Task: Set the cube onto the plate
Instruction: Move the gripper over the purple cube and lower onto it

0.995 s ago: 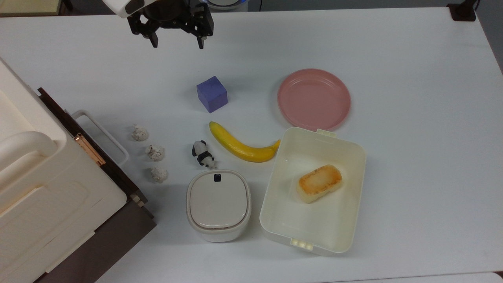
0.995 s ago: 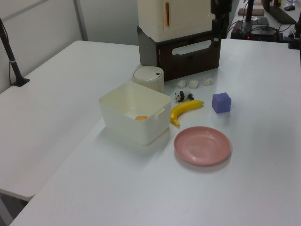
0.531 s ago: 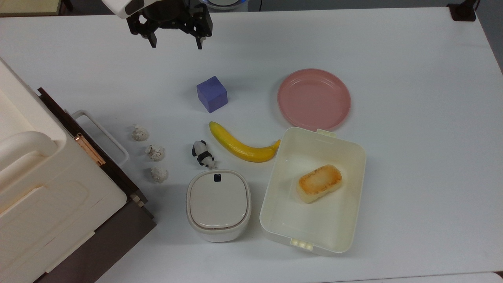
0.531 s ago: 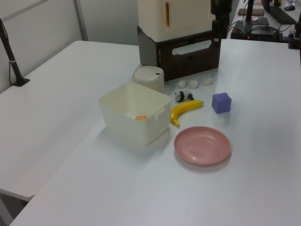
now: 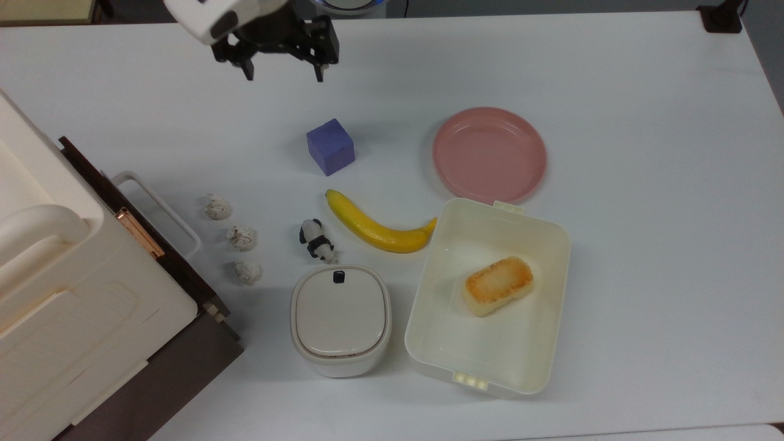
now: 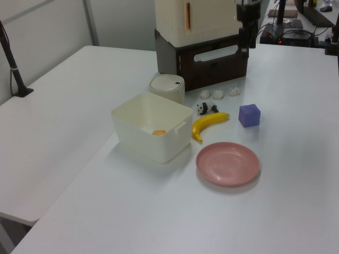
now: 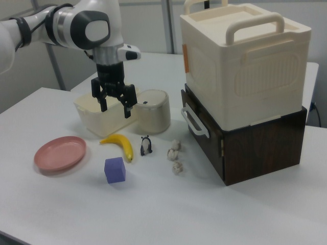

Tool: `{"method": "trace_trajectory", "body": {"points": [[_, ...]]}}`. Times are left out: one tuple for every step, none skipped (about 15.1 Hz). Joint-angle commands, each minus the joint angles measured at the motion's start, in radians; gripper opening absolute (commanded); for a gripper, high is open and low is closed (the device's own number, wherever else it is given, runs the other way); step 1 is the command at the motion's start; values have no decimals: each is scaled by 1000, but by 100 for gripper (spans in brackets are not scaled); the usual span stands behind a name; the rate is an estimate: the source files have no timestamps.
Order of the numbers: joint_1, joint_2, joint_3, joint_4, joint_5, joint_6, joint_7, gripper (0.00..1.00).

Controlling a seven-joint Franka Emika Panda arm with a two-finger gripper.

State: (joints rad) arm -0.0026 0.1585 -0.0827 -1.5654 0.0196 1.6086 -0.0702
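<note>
Shifted slightly toward the matte blue-purple cube point(image 5: 331, 147), the hand point(image 5: 284, 72) hangs spread, empty.

place: lab | cues: white table point(image 5: 643, 257), robot arm point(image 7: 76, 25), toy food

Cube point(image 5: 331, 147) blue-purple (matte), plate point(image 5: 489, 154) pink, banana point(image 5: 376, 224) yellow.

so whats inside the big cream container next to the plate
One toasted, bread-like piece lies on the floor of the cream container; the top view shows the whole floor otherwise bare. In the left view, its wall hides most of the piece.
</note>
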Motion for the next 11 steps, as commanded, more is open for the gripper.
{"method": "trace_trajectory", "body": {"points": [[32, 4, -3, -33, -21, 31, -9, 100], [32, 6, -3, -42, -23, 37, -29, 100], [33, 15, -3, -47, -24, 40, -67, 100], [36, 16, -3, -71, -26, 57, -130, 100], [39, 15, -3, -93, -26, 85, -167, 100], [53, 15, -3, -125, -33, 123, -213, 100], [62, 16, -3, -145, -44, 138, -233, 100], [70, 15, -3, -177, -58, 155, -246, 100], [82, 7, -3, -215, -73, 180, -256, 100], [101, 3, -3, -254, -87, 216, -260, 100], [111, 1, -3, -289, -104, 259, -266, 100]]}}
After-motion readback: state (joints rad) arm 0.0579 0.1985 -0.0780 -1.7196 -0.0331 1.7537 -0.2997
